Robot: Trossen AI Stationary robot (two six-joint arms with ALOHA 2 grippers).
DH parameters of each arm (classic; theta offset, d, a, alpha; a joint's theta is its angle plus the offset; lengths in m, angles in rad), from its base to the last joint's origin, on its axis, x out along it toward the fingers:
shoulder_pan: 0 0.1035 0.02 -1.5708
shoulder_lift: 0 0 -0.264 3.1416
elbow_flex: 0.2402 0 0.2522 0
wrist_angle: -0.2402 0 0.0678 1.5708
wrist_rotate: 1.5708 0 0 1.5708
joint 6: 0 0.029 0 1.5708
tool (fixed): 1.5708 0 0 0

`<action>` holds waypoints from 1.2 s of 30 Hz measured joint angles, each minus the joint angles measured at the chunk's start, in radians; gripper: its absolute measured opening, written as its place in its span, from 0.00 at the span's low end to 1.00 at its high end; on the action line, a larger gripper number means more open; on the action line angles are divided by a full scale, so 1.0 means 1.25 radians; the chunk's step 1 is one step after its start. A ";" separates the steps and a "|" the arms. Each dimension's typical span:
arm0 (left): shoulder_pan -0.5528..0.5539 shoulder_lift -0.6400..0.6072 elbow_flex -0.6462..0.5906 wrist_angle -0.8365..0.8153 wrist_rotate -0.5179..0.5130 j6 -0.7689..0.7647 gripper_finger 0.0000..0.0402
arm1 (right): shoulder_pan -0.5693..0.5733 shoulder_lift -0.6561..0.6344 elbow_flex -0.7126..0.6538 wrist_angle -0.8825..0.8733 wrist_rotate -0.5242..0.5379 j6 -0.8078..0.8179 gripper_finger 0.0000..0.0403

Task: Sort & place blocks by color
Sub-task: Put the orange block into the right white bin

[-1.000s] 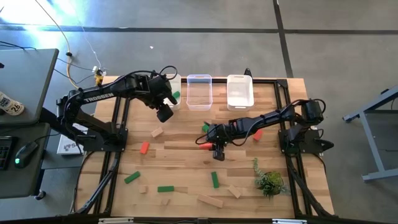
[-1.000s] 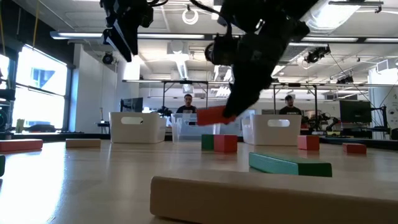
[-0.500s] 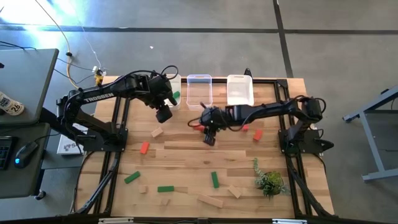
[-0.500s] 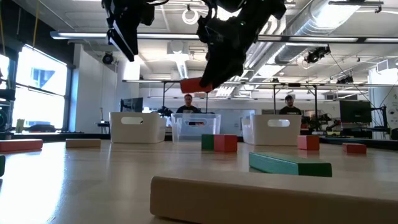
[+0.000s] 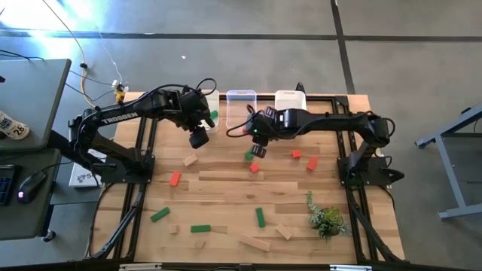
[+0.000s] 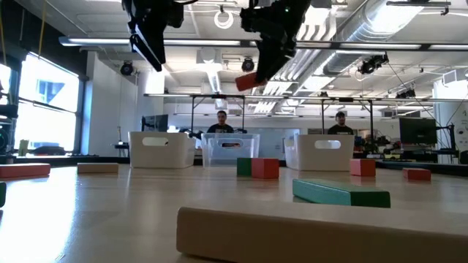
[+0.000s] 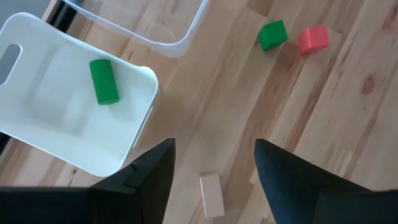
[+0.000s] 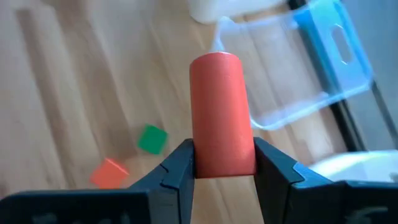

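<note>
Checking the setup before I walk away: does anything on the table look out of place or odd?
Only the small leafy plant sprig among the loose blocks near the table's right front stands out; it is no block. The right claw holds a red block in the air, the left claw is open.

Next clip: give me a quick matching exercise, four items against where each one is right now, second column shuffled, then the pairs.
Items:
1. red block
2. green block
3. left gripper
4. plant sprig

Places:
A. lying in the white bin
B. on the table near the right arm's base
C. held in the right gripper, lifted above the table
D. open, empty, beside the white bin

Pairs: 1-C, 2-A, 3-D, 4-B
</note>
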 joint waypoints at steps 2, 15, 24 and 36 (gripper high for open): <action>0.000 0.000 0.000 -0.002 0.000 -0.010 0.52 | -0.010 -0.005 0.000 -0.029 0.008 0.000 0.26; 0.000 0.000 0.000 -0.013 0.007 -0.103 0.52 | -0.129 -0.061 -0.099 -0.189 0.050 0.017 0.26; 0.000 0.000 -0.005 -0.013 0.006 -0.138 0.52 | -0.254 -0.204 -0.296 -0.036 0.051 0.057 0.26; -0.006 0.001 -0.198 0.044 -0.018 -0.246 0.52 | -0.431 -0.165 -0.341 0.093 -0.069 0.051 0.28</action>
